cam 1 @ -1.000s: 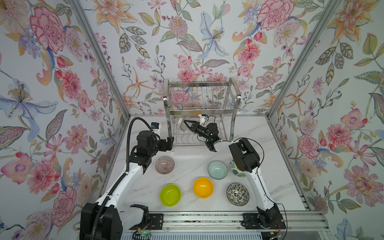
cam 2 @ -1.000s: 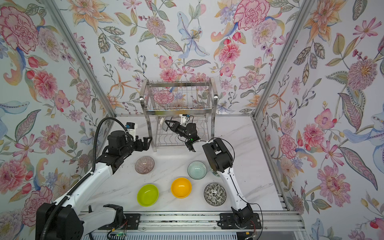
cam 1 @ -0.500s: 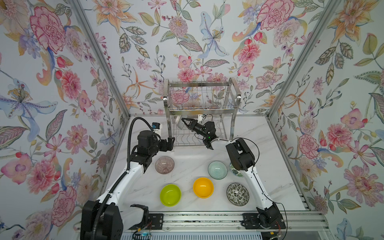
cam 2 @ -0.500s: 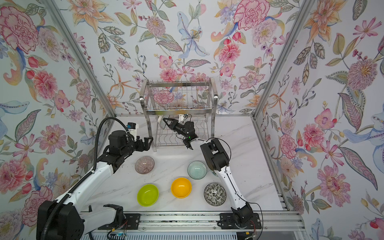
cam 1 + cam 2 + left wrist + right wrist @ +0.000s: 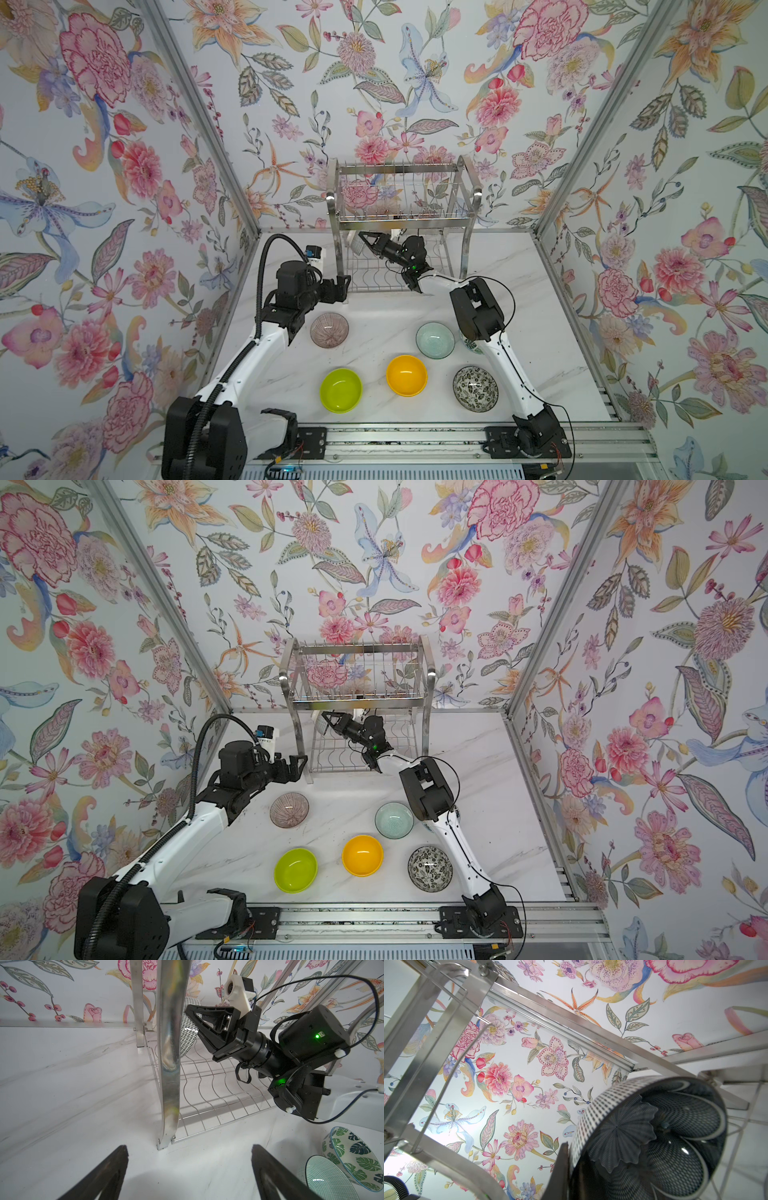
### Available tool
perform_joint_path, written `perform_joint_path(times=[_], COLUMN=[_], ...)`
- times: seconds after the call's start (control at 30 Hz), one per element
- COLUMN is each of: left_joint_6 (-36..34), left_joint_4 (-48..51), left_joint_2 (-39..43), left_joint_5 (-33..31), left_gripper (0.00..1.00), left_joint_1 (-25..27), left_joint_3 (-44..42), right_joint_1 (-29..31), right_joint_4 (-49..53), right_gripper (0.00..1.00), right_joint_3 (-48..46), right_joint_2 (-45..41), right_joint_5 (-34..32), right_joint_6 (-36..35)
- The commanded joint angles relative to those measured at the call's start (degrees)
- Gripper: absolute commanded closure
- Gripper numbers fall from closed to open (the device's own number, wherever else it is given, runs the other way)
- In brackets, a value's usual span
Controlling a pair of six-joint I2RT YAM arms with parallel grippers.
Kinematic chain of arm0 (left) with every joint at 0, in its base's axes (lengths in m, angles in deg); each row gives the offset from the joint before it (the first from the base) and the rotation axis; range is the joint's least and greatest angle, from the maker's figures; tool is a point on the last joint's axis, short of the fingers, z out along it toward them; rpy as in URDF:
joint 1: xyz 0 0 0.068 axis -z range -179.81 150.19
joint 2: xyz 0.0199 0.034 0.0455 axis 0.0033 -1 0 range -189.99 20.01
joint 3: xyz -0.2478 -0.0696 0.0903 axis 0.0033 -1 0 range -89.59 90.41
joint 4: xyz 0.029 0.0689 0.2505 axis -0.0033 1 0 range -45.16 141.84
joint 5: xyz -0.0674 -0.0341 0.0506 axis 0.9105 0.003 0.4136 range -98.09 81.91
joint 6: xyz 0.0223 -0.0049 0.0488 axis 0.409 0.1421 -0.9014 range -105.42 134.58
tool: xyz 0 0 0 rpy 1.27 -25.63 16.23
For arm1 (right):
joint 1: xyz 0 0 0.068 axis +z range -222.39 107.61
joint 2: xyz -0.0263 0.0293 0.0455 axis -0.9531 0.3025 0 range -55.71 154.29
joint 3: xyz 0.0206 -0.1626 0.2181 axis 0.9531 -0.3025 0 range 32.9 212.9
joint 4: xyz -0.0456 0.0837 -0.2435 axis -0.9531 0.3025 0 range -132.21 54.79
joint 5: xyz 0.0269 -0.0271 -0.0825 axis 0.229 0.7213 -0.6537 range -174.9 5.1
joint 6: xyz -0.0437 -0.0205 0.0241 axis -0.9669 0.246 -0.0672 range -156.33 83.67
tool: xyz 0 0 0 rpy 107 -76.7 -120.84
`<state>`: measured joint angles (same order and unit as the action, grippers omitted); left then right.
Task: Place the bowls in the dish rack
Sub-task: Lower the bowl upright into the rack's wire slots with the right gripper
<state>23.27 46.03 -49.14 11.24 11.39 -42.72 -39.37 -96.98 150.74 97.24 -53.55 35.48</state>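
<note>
Counting seven bowls and one dish rack (image 5: pixel 405 195), two tiers, at 12 o'clock on the table (image 5: pixel 382 307). My right gripper (image 5: pixel 362 237) is clamping the rim of the dark navy flower bowl (image 5: pixel 654 1136), holding it on edge inside the lower tier, 9 o'clock end. My left gripper (image 5: pixel 189 1174) is hanging released, jaws wide, facing the rack's 7 o'clock post.

Six bowls are sitting on the table:
- pinkish-brown bowl (image 5: pixel 329 330) at 9
- pale mint bowl (image 5: pixel 435 340) at 3
- leaf-print bowl (image 5: pixel 353 1159) beside it, half hidden under my right arm (image 5: pixel 478 311)
- lime green bowl (image 5: pixel 340 390) at 7
- orange-yellow bowl (image 5: pixel 406 375) at 6
- black-and-white floral bowl (image 5: pixel 475 388) at 5
</note>
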Motion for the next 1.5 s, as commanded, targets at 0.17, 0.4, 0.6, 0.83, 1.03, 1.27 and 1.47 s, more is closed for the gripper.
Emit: perform_joint_path(times=[0.17, 0.4, 0.6, 0.83, 1.03, 1.27, 1.47], left_joint_6=[0.5, 0.5, 0.5, 0.5, 0.5, 0.5, 0.4], left_joint_4=[-0.9, -0.9, -0.8, -0.8, -0.8, -0.8, -0.6], left_joint_2=[-0.8, -1.1, -1.1, -1.1, -1.2, -1.1, -0.9], left_joint_5=[1.4, 1.7, 1.7, 1.8, 1.8, 1.5, 1.3], left_gripper=[0.06, 0.06, 0.06, 0.06, 0.06, 0.06, 0.06], left_joint_1=[-0.5, -0.5, -0.5, -0.5, -0.5, -0.5, -0.5], left_joint_3=[-0.3, -0.3, -0.2, -0.2, -0.2, -0.2, -0.2], right_joint_1=[0.2, -0.1, -0.3, -0.7, -1.0, -1.1, -1.1], right_joint_4=[4.7, 8.7, 11.9, 14.3, 17.1, 19.9, 20.3], right_gripper=[0.93, 0.93, 0.93, 0.92, 0.90, 0.86, 0.80], right_joint_3=[6.2, 9.0, 12.6, 14.3, 16.3, 17.9, 18.2], right_joint_2=[2.1, 3.5, 5.3, 6.4, 7.2, 7.4, 7.3], right_joint_5=[2.0, 2.2, 3.1, 3.0, 3.4, 3.1, 2.9], right_joint_6=[-1.9, -2.3, -2.2, -2.4, -3.2, -5.0, -5.5])
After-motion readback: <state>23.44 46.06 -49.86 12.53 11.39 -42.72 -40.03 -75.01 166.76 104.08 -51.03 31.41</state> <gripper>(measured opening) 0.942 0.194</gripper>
